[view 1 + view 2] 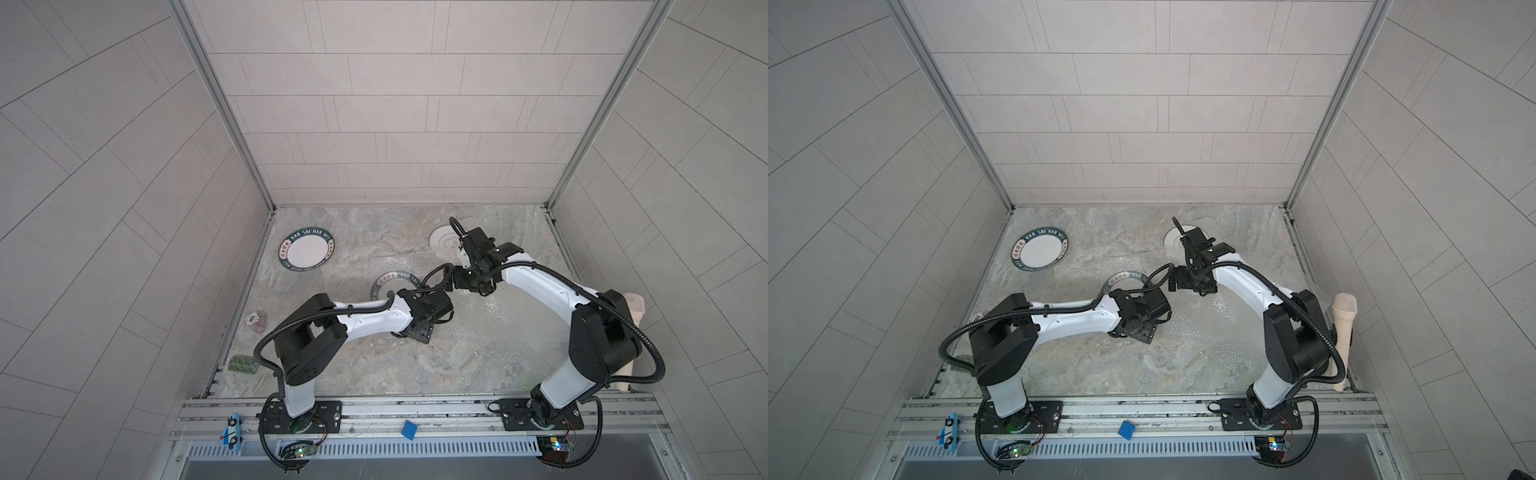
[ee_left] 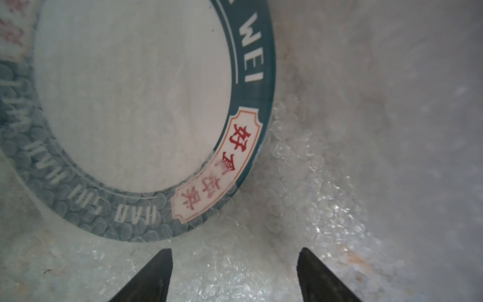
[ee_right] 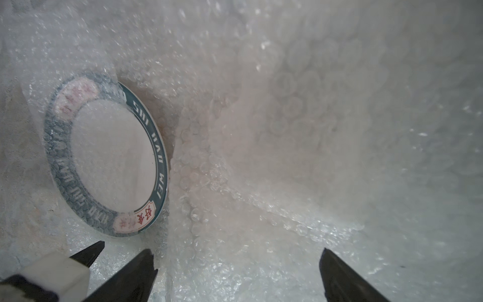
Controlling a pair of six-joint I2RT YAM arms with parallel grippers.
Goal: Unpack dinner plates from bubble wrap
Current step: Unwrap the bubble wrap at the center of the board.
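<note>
In both top views the green-rimmed plate [image 1: 386,279] lies mid-table [image 1: 374,365], half veiled by bubble wrap [image 1: 498,320]. Left wrist: the left pincer [image 2: 235,251] gapes empty beside the rim. Right wrist: the right pincer [image 3: 236,251] is spread wide over heaped wrap, seemingly poised to drag it clear.

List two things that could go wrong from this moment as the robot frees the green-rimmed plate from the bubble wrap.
1. The bubble wrap overlaps part of the green-rimmed plate, so pulling the sheet could drag or tip the plate.
2. The left hand and right hand, both open, hover close together over the wrap beside that plate. They might bump or tug against each other.
</note>
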